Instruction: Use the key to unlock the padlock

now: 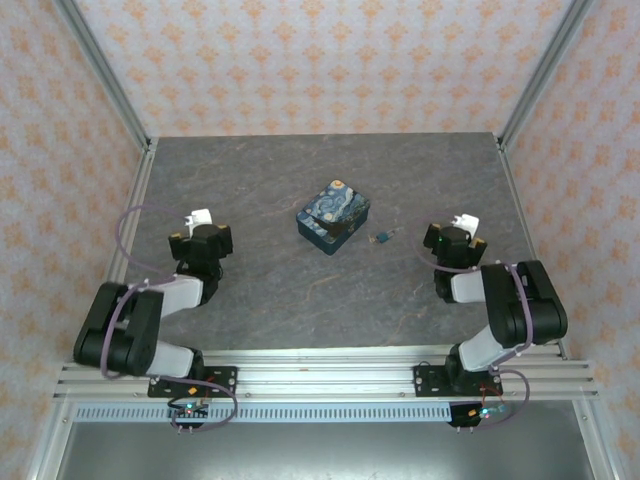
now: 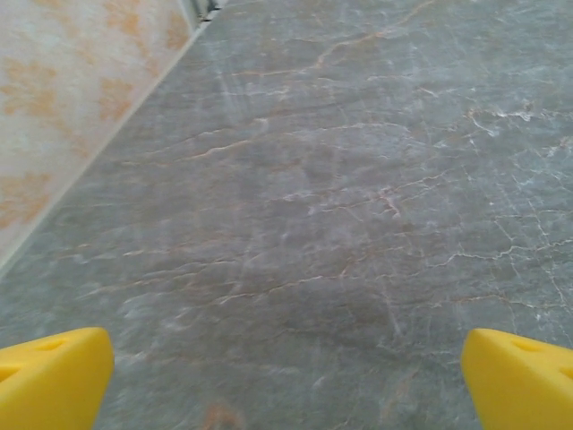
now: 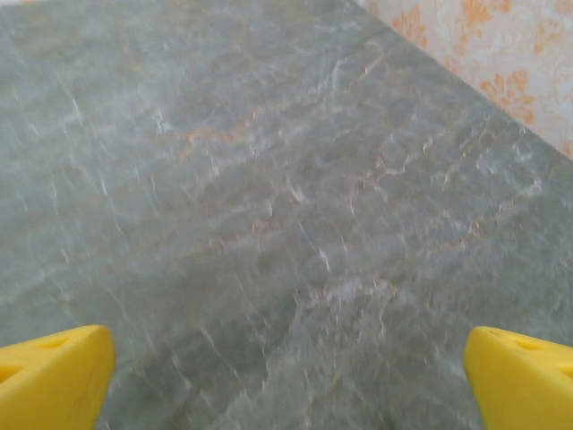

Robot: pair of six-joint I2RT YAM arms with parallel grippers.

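Observation:
The padlock is a tiny dark bluish and brass piece lying on the grey stone table, just right of the painted box. I cannot make out the key as a separate thing at this size. My left gripper hovers at the table's left, well away from the padlock. It is open, and its yellow fingertips stand wide apart over bare table, with the left gripper holding nothing. My right gripper is a short way right of the padlock. The right gripper is open and empty, its yellow fingertips spread.
A blue-and-yellow swirl-print box with teal sides stands in the middle of the table. Patterned walls with metal frame posts close in the left, back and right sides. The wall's foot runs close along the left gripper's side.

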